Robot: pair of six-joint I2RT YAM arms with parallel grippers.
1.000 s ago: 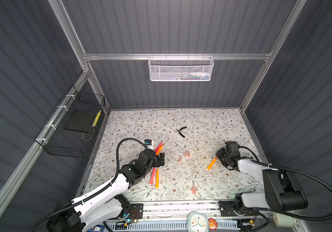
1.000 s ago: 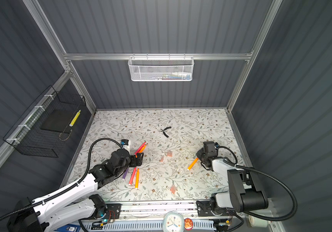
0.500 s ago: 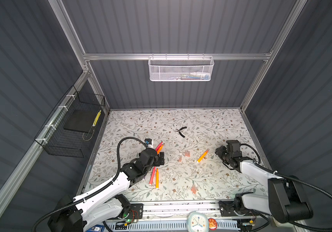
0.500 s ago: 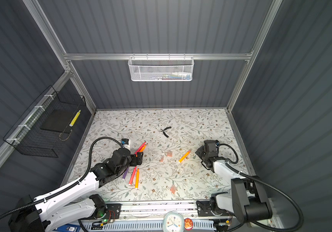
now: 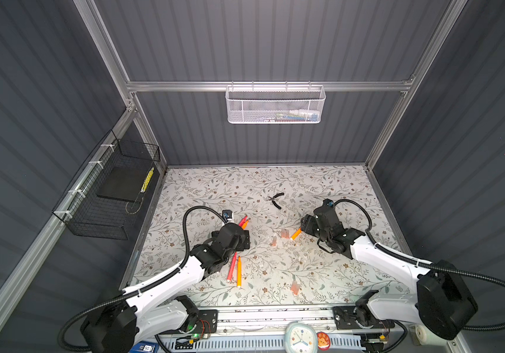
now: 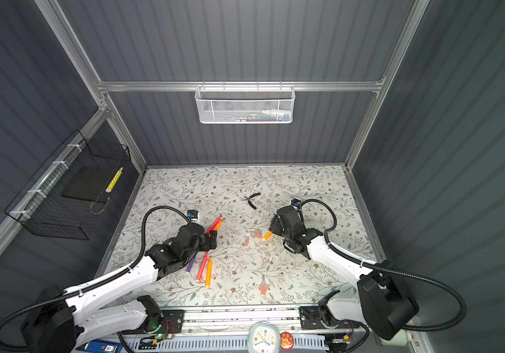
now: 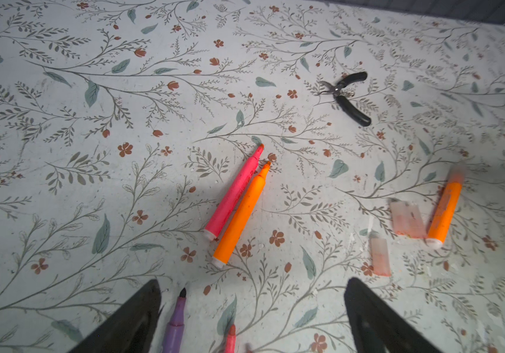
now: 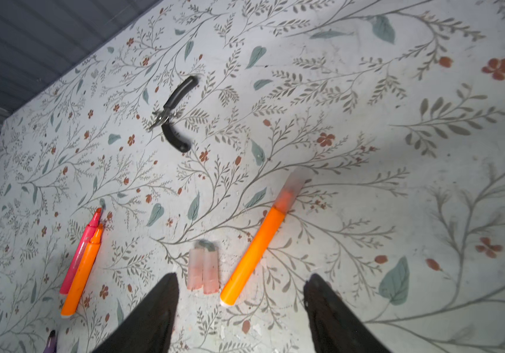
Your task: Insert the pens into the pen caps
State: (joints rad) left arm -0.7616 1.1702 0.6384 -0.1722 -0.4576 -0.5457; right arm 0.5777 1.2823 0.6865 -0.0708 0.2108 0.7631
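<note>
An orange pen (image 8: 257,241) with a translucent cap (image 8: 294,183) on its tip lies on the floral table, its rear end between the fingers of my open right gripper (image 8: 242,276), untouched by either. Two loose pen caps (image 8: 203,269) lie beside it, also seen in a top view (image 5: 285,233). One more cap (image 7: 380,256) lies nearby and another (image 5: 295,287) near the front. My left gripper (image 7: 252,282) is open and holds nothing. Ahead of it lie a pink pen (image 7: 233,192) and an orange pen (image 7: 242,214). A purple pen (image 7: 178,318) lies by its finger. Two more pens (image 5: 235,270) lie beside the left arm.
Black-handled pliers (image 5: 276,200) lie toward the back of the table. A white mesh basket (image 5: 275,104) hangs on the back wall and a black wire basket (image 5: 113,189) on the left wall. A small clock (image 5: 301,337) stands below the front rail.
My right gripper has opened and let the capped orange pen go onto the table, and the pen has rolled leftward to the two loose caps. The left arm has barely moved.
</note>
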